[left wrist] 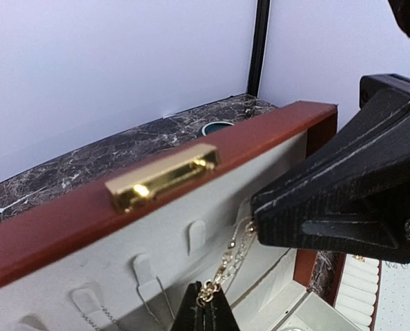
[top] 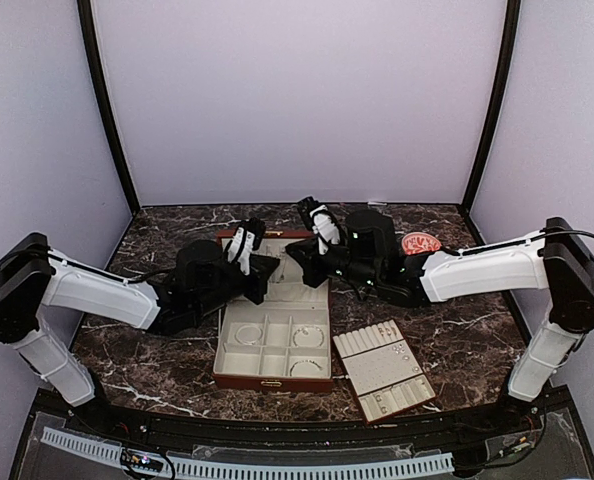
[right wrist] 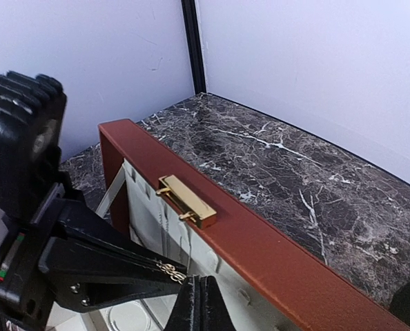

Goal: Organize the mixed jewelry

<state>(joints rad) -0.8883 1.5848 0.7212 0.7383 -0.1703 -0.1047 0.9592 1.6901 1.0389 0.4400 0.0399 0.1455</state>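
Observation:
A short gold chain (left wrist: 234, 254) is stretched between my two grippers in front of the cream lining of the raised lid (left wrist: 157, 238) of the wooden box (top: 227, 352). My left gripper (left wrist: 206, 298) is shut on the chain's lower end. My right gripper (right wrist: 201, 281) is shut on the other end of the gold chain (right wrist: 170, 271). In the top view the left gripper (top: 273, 266) and right gripper (top: 291, 256) meet tip to tip over the back of the box. Thin silver chains (left wrist: 150, 296) hang from tabs on the lining. Thin bangles (top: 305, 338) lie in the box compartments.
A cream padded tray (top: 382, 370) with slots and small pieces lies to the right of the box. A red-and-white round object (top: 420, 243) stands at the back right. The lid's red-brown rim carries a gold clasp (right wrist: 188, 201). Dark marble table (top: 157, 360) lies all around.

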